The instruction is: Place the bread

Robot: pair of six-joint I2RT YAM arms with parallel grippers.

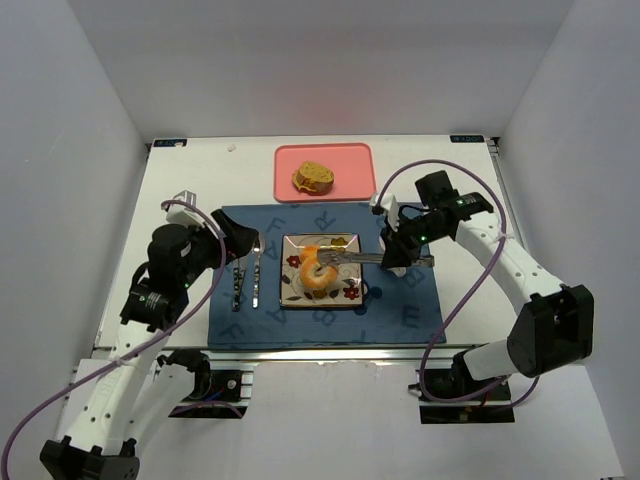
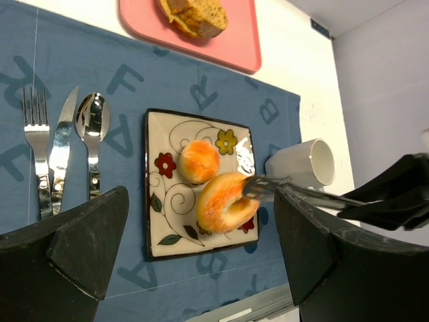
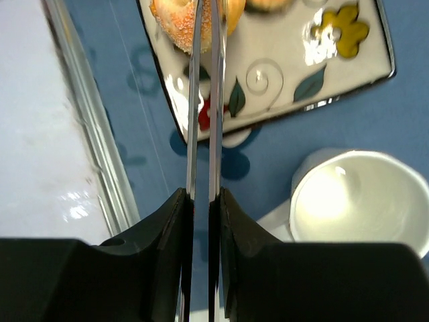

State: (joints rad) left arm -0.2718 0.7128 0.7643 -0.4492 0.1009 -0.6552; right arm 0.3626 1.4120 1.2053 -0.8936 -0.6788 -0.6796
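Note:
My right gripper [image 1: 403, 256] is shut on metal tongs [image 1: 362, 258]; in the right wrist view [image 3: 201, 201] both tong arms [image 3: 216, 100] are pressed between its fingers. The tong tips pinch an orange ring-shaped bread [image 2: 223, 202], tilted over the floral square plate [image 2: 164, 228]. I cannot tell whether it touches the plate. A round bun [image 2: 199, 161] lies on the plate beside it. The ring bread also shows in the top view [image 1: 318, 274] and the right wrist view [image 3: 175, 23]. My left gripper [image 1: 236, 240] is open and empty above the mat's left side.
A pink tray [image 1: 350, 165] at the back holds sliced brown bread [image 1: 313, 179]. A fork [image 2: 38, 144], knife [image 2: 62, 144] and spoon [image 2: 90, 127] lie left of the plate on the blue mat [image 1: 400, 320]. A white mug [image 2: 301, 163] stands right of the plate.

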